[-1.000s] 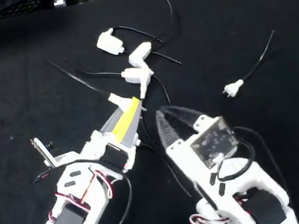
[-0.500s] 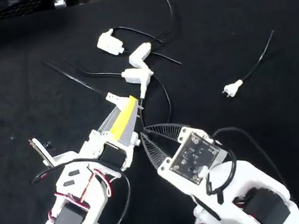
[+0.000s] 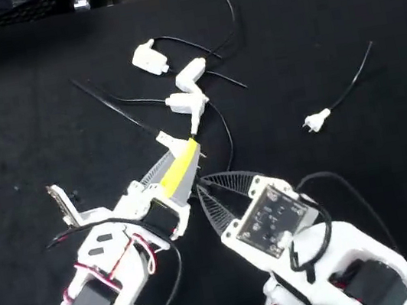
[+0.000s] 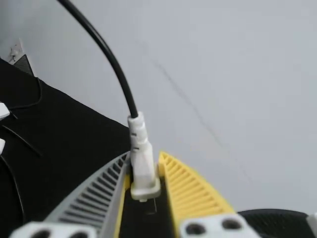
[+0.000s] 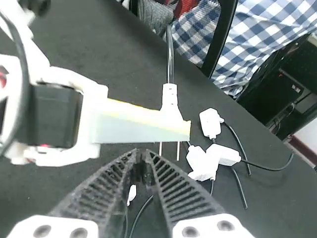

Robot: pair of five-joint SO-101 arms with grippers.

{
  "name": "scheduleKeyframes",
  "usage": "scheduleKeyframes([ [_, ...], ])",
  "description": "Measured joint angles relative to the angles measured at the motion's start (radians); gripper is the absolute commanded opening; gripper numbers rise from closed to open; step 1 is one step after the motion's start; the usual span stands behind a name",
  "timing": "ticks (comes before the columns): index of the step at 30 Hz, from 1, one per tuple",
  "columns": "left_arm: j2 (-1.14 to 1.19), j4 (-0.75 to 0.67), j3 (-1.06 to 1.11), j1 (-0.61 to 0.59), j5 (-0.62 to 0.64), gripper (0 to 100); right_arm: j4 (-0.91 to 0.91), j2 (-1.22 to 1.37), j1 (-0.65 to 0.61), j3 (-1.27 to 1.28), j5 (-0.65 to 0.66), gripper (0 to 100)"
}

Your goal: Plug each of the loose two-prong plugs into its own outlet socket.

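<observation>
Small white moulded two-prong plugs [image 3: 150,56] with thin black cords [image 3: 355,82] lie on a black cloth surface [image 3: 26,111]. The left hand [image 3: 179,142] has yellow and grey ribbed fingers [image 4: 193,188], the right hand [image 5: 142,154] black ones.

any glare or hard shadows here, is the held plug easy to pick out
High view: even light, no glare; white plug in the left tool stands out on the black cloth, black cords nearly vanish. Left wrist view: plug against a bright pale backdrop. Right wrist view: prongs stand out against the cloth.
</observation>
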Motion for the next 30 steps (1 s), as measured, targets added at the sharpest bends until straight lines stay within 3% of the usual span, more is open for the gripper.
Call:
scheduleKeyframes([
  [8,-0.002,0.404,-0.272,0.075,-0.005,3,0.003,0.115,0.060,-0.048,0.000,1.2],
  [26,0.000,0.393,-0.275,0.075,-0.005,3,-0.164,0.114,0.081,0.106,0.015,1.2],
  [30,0.000,0.445,-0.279,0.075,0.031,3,-0.218,0.114,0.121,0.161,0.038,1.2],
])
